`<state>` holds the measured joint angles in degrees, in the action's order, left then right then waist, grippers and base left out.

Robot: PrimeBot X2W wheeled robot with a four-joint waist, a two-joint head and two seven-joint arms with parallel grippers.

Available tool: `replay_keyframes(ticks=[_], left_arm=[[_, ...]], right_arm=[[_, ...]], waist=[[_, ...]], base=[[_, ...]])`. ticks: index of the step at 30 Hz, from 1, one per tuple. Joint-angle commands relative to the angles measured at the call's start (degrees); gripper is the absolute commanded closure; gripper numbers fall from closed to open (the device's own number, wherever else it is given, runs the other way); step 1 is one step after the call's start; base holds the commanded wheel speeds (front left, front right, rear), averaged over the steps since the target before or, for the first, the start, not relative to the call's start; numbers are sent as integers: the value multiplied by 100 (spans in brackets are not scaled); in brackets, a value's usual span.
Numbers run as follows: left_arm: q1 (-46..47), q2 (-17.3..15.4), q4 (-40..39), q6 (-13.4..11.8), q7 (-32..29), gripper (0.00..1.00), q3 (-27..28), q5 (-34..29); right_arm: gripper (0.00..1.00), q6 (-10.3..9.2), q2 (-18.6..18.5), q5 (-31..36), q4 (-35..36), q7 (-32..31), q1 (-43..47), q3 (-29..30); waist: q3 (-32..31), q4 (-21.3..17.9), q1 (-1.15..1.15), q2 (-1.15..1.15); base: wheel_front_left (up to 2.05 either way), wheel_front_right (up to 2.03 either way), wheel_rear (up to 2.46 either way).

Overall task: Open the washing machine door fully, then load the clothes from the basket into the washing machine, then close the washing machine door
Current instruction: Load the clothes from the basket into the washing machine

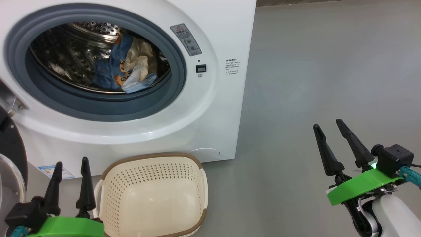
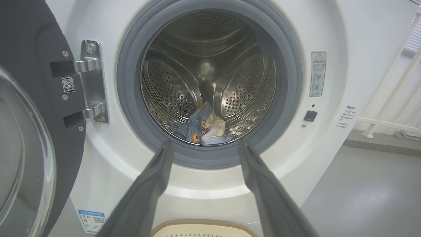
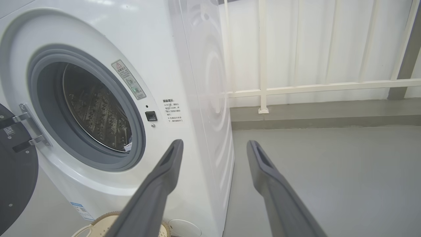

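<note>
washing machine door (image 1: 10, 141) at far left, swung open, glossy black, held by metal hinge (image 2: 90, 80); QR sticker (image 2: 68, 84) on its inner face, code text too small to read. left gripper (image 1: 72, 161) low left, released, fingers apart, pointing at the machine. blue label sticker (image 1: 52, 171) low on the washing machine (image 1: 210, 115), print unreadable. basket (image 1: 148, 155) on floor just before the machine, beside left gripper, bare smooth bottom showing. clothes (image 1: 125, 69), blue with orange figures plus a cream piece, lie in the steel drum (image 1: 65, 56) behind the grey-blue gasket (image 1: 98, 105). warning label (image 1: 186, 39) right of opening: red triangle, icons, characters unreadable; printed text block (image 1: 232, 66) also illegible. right gripper (image 1: 328, 123) far right over grey floor (image 1: 312, 65), released, fingers apart, well apart from the machine
</note>
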<state>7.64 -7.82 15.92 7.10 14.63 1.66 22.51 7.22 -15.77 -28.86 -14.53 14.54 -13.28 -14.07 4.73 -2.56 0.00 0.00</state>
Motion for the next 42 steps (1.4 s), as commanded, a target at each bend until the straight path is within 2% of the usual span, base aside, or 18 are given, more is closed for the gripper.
replay_keyframes(ticks=[1, 8, 24, 42], left_arm=[[17, -94, -173, 26, 37, 0, 224, -45], [3, -40, -198, 35, 37, 0, 269, -151], [51, -169, -205, 38, 37, 0, 55, -80], [31, -155, -225, 38, 37, 0, 165, -318]], right_arm=[[0, 26, -93, -25, 111, 46, 42, -37], [0, 26, -105, -21, 100, 46, 35, -49], [0, 26, -106, -30, 75, 46, -1, -87], [0, 26, -120, -47, 66, 46, -1, -129]], waist=[[-6, -1, 0, 0], [-21, -5, 0, 0], [32, 21, 0, 0], [17, 17, 0, 0]], base=[[0, 0, 0], [0, 0, 0], [0, 0, 0], [0, 0, 0]])
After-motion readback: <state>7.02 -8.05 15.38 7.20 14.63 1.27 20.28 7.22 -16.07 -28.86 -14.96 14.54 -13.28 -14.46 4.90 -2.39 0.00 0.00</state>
